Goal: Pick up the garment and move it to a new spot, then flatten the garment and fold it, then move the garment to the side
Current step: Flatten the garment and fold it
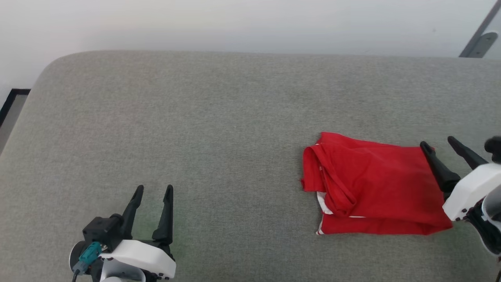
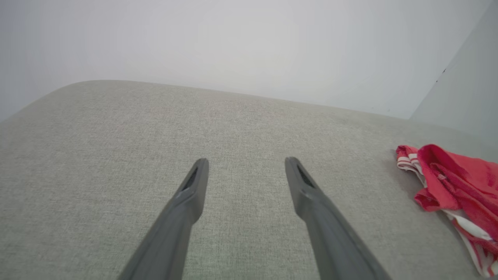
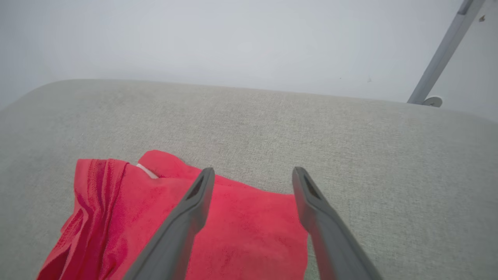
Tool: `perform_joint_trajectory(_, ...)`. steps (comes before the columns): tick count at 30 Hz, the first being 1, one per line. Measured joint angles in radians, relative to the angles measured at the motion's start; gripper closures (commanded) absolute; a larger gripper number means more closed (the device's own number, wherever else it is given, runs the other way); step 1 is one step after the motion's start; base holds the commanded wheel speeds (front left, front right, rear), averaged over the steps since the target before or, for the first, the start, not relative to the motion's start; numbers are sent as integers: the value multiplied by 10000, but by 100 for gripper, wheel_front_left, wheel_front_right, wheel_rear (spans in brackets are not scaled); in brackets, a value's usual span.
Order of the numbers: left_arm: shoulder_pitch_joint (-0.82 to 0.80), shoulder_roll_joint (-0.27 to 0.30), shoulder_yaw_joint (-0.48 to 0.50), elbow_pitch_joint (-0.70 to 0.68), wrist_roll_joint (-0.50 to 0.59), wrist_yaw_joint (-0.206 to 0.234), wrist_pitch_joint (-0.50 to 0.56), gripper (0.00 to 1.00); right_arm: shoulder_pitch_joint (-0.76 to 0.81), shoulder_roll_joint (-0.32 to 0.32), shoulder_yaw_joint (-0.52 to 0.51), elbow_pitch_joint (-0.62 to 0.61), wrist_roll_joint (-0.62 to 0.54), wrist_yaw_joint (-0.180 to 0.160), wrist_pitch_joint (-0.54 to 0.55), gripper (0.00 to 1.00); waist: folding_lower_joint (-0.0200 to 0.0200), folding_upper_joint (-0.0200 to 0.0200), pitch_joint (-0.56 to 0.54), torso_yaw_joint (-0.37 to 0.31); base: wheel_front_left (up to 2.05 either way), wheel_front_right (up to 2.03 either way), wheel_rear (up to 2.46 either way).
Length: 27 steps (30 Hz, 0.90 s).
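red shirt (image 1: 375, 184) folded kinda lumpy on the grey surface (image 1: 195, 137), white striped trim (image 2: 404, 161) peeking out, right claw (image 1: 438, 141) open at its edge, left claw (image 1: 154, 188) open, well apart

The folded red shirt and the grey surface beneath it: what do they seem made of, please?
Folded red shirt with striped white trim: soft matte knit, probably cotton-like; it creases limply. Grey cushioned surface: woven upholstery cloth, judging by its fine flecked weave and rounded edge.
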Motion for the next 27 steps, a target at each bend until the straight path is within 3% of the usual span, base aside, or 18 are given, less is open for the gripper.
perform_joint_trajectory(5, 11, -140, 249, -121, -148, 0, 0, 0, 105, 360, -219, 577, -445, 0, -2130, 0, 1, 0, -141, -226, 0, 0, 0)
perform_joint_trajectory(9, 107, -77, 339, -280, -148, 0, 0, 0, 274, 477, -606, 686, -746, 0, -2761, 0, 0, 0, -233, -297, 0, 0, 0)
perform_joint_trajectory(13, 319, 48, 470, -660, -94, 2, 0, 0, 853, 765, -1250, 316, -1124, 0, -2918, 0, 0, 0, -342, -332, 0, 0, 0)
perform_joint_trajectory(20, 799, 153, 499, -1513, 54, 0, 0, 0, 2572, 1643, -2700, -1664, -1960, 0, -2943, 0, 0, 0, -360, -306, 0, 0, 0)
perform_joint_trajectory(27, 1586, 88, 782, -1956, 134, 0, 0, 0, 3651, 1937, -3269, -2474, -2230, 0, -2945, 0, 0, 0, -513, -358, 0, 0, 0)
